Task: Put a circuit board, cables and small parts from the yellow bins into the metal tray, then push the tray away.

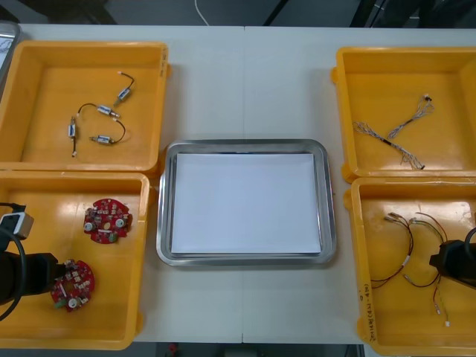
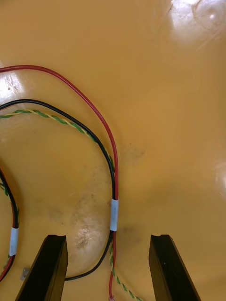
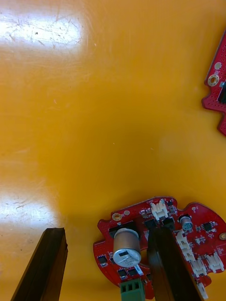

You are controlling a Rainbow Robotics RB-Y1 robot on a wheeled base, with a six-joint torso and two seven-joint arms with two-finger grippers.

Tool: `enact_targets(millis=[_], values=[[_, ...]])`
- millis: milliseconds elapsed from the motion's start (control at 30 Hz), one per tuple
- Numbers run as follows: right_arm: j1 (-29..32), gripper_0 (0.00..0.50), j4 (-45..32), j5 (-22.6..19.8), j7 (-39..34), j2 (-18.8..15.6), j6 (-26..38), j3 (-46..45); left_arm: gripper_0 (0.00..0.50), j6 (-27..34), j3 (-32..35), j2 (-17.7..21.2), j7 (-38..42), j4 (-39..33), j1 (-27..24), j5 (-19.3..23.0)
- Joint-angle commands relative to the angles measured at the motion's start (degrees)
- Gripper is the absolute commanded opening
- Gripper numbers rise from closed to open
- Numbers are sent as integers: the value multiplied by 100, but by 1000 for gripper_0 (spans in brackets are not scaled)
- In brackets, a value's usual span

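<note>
Two round red circuit boards lie in the near left yellow bin [image 1: 30, 216]: one [image 1: 106, 219] farther in, one [image 1: 72, 282] right beside my left gripper [image 1: 44, 271]. In the left wrist view that gripper [image 3: 106, 270] is open just above the bin floor. One of its fingers [image 3: 169, 268] overlaps the near board [image 3: 141, 244], and the other board's edge [image 3: 219, 91] lies beyond. My right gripper [image 1: 446, 260] hangs over the near right bin [image 1: 357, 260]. It [image 2: 108, 270] is open, and a red, black and yellow-green cable [image 2: 114, 211] runs between its fingers.
The metal tray [image 1: 165, 223], white inside, sits at the table's middle. The far left bin [image 1: 22, 67] holds small metal parts [image 1: 104, 111] on black leads. The far right bin [image 1: 349, 82] holds two thin twisted cables [image 1: 394, 134]. More red and black cables [image 1: 405, 249] lie by my right gripper.
</note>
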Motion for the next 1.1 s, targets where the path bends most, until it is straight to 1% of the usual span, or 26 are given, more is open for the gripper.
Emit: enact_targets(millis=[33, 200, 467, 500, 533, 567, 600, 633, 667, 767, 800, 833, 900, 933, 967, 1000, 1100], values=[[124, 500, 115, 57, -139, 55, -198, 166, 500, -89, -101, 18, -483, -17, 184, -91], [124, 500, 308, 57, -122, 55, -453, 236, 500, -106, -162, -52, -483, -8, 184, -170], [124, 500, 449, 48, -113, 55, -470, 262, 500, -168, -162, -123, -501, -8, 228, -223], [124, 500, 493, 39, -113, 55, -488, 271, 471, -185, -180, -131, -510, -8, 246, -232], [124, 500, 546, 22, -104, 55, -532, 271, 364, -203, -206, -131, -510, -8, 246, -240], [124, 500, 563, 22, -95, 55, -550, 271, 310, -220, -215, -131, -510, -8, 255, -249], [124, 500, 590, 22, -86, 55, -576, 271, 147, -264, -250, -131, -510, -8, 263, -267], [124, 500, 590, 22, -86, 55, -576, 271, 147, -264, -250, -131, -510, -8, 263, -267], [124, 500, 590, 31, -86, 55, -576, 271, 0, -326, -268, -131, -518, -8, 272, -284], [115, 500, 616, 31, -113, 55, -576, 280, 0, -361, -294, -131, -545, -8, 272, -311], [124, 454, 616, 31, -122, 55, -567, 289, 0, -361, -294, -131, -554, -17, 272, -319], [124, 426, 625, 39, -122, 55, -567, 289, 0, -361, -294, -131, -554, -17, 272, -328], [124, 297, 616, 57, -122, 63, -567, 306, 0, -361, -285, -131, -554, -17, 263, -328], [124, 297, 616, 57, -130, 55, -567, 306, 0, -361, -276, -131, -554, -26, 255, -328], [124, 49, 634, 48, -130, 63, -567, 315, 0, -361, -259, -131, -562, -26, 246, -311], [124, 0, 669, 31, -139, 55, -576, 315, 0, -361, -241, -131, -562, -34, 237, -293], [124, 0, 669, 31, -148, 55, -576, 315, 0, -308, -197, -131, -554, -52, 202, -267]])
